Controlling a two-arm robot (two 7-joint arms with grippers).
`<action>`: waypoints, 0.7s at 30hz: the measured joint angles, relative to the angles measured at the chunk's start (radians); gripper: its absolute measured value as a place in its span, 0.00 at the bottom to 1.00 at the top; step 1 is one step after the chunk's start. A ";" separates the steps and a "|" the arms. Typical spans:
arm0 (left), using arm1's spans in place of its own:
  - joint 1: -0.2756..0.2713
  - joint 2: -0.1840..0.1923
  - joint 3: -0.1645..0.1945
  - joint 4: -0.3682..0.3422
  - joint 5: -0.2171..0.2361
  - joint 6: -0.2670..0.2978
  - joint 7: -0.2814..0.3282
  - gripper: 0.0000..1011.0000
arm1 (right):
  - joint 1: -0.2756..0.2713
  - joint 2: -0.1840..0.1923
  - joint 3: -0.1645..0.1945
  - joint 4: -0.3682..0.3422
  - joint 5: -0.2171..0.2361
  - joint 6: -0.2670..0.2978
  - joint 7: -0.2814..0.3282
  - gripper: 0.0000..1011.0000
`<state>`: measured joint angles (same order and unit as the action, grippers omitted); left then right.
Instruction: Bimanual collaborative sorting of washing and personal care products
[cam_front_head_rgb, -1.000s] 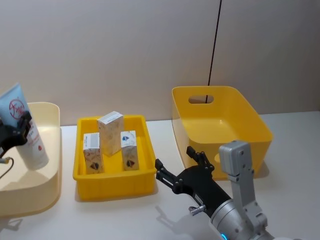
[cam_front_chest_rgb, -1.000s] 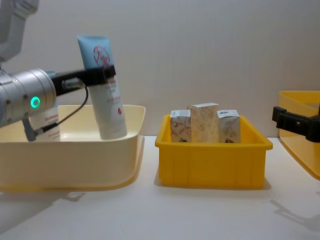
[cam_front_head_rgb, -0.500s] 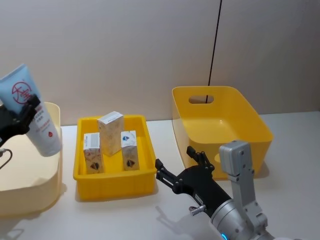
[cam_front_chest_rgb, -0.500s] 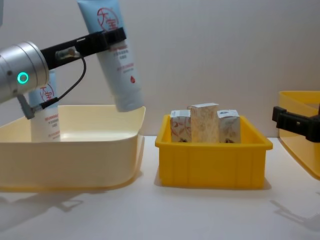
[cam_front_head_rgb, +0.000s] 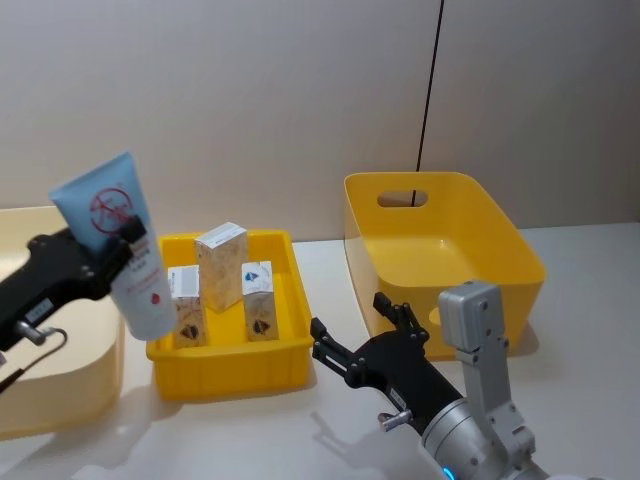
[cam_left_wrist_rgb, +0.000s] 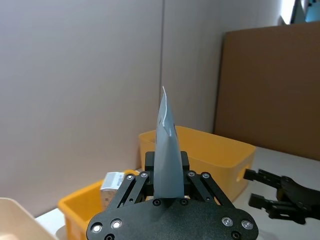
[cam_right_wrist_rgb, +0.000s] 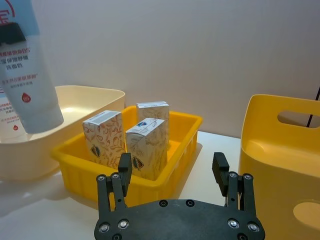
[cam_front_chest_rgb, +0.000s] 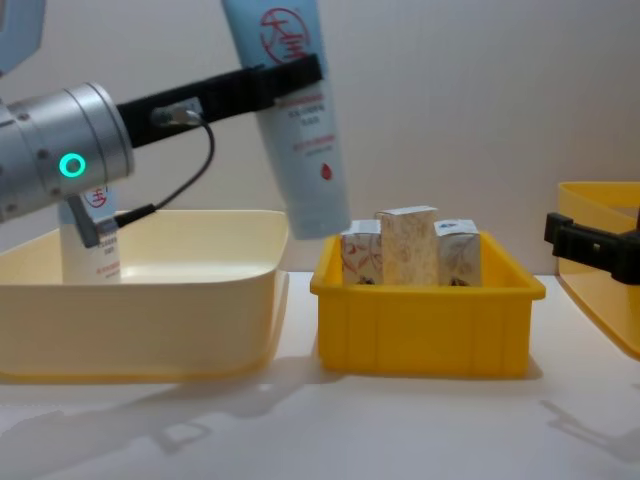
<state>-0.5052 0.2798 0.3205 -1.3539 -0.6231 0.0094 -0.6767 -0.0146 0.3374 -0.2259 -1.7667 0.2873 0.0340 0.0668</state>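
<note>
held tube — upper end cut by chest view's top edge | second tube half behind left arm | left carton — partly behind held tube

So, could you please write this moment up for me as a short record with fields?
left hand: shut on the held tube, in the air by the yellow tray's left edge
held tube: pale blue, red round logo, tilted, crimped end up
second tube: upright in the cream bin
cartons: three, upright in the yellow tray
right hand: open, low over the table between the yellow tray and the large yellow bin
</note>
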 joint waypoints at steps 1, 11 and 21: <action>0.000 0.001 0.006 0.000 0.002 -0.003 -0.004 0.25 | 0.000 0.000 0.000 0.000 0.000 0.000 0.000 0.99; -0.004 0.002 0.053 0.000 0.024 -0.038 -0.047 0.25 | 0.000 0.000 0.000 0.000 0.000 0.000 0.000 0.99; -0.009 -0.001 0.083 0.007 0.027 -0.065 -0.076 0.25 | 0.000 0.000 0.000 0.000 0.000 0.000 0.000 0.99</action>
<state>-0.5142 0.2784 0.4037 -1.3472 -0.5960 -0.0556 -0.7526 -0.0146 0.3374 -0.2259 -1.7667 0.2874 0.0340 0.0668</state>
